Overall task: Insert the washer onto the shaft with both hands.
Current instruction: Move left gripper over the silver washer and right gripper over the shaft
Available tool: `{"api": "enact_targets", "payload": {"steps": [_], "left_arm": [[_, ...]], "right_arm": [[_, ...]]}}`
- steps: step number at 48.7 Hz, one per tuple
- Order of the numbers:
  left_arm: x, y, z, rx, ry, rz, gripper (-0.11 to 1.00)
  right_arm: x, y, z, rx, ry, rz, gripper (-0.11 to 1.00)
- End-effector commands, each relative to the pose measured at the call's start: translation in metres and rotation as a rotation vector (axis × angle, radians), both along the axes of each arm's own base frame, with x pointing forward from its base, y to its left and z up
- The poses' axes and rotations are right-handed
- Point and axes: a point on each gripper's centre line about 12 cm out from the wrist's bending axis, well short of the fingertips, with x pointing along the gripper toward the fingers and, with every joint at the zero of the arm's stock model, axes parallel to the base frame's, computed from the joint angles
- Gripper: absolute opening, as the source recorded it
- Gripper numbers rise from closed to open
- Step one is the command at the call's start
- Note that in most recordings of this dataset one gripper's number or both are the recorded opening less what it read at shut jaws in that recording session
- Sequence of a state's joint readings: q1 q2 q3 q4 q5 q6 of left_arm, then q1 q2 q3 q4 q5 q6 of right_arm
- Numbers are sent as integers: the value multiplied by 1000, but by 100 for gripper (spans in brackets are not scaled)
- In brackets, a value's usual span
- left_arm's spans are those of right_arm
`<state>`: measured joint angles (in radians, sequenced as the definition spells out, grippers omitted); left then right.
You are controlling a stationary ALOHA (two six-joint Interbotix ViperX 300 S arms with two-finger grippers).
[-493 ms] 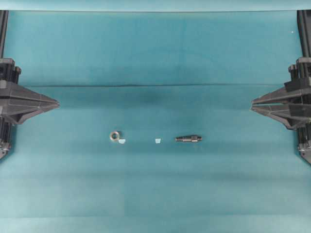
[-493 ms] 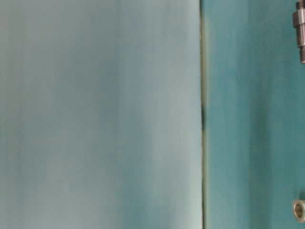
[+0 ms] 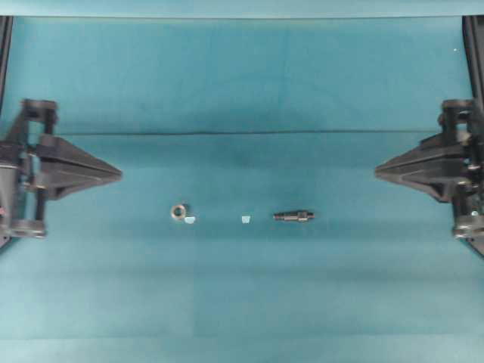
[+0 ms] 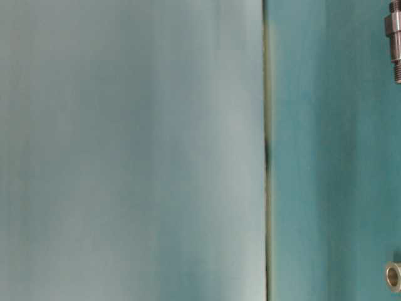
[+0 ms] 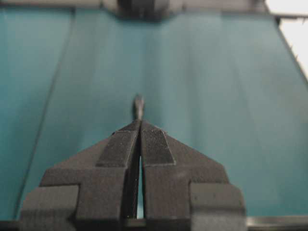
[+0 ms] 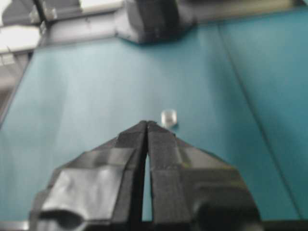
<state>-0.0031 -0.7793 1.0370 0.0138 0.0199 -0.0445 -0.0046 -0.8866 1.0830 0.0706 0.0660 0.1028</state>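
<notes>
Both arms have pushed in from the edges since half a second ago. The left gripper (image 3: pixel 119 173) now reaches toward the middle and the right gripper (image 3: pixel 376 172) has edged inward, both with jaws pressed together and carrying nothing. It looks like the approach has only begun. The washer (image 3: pixel 178 212) lies flat left of centre, the shaft (image 3: pixel 293 216) on its side to the right, well apart, with 2 pale tape bits (image 3: pixel 244 219) between them. The teal cloth (image 3: pixel 242 76) covers the table.
</notes>
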Motion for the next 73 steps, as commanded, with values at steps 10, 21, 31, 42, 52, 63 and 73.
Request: {"api": "enact_targets", "payload": {"steps": [10,21,31,42,52,63,73], "left_arm": [[33,-1,-2,0,132,-1,2],[56,0,-19,0,319,3,2],[69,4,-46,-2,591,19,2],[93,4,-62,3,692,19,2],[107,5,-80,5,741,18,2],[110,5,-98,14,782,11,2],[114,6,-105,15,781,11,2]], "right_arm": [[29,0,-14,18,221,3,-8],[56,1,-35,18,392,8,-8],[77,0,-52,-11,564,22,-8],[93,-3,-78,-64,766,37,-8],[106,-4,-97,-85,856,49,-8],[118,-4,-111,-130,895,90,-8],[129,-8,-120,-160,923,115,-8]]}}
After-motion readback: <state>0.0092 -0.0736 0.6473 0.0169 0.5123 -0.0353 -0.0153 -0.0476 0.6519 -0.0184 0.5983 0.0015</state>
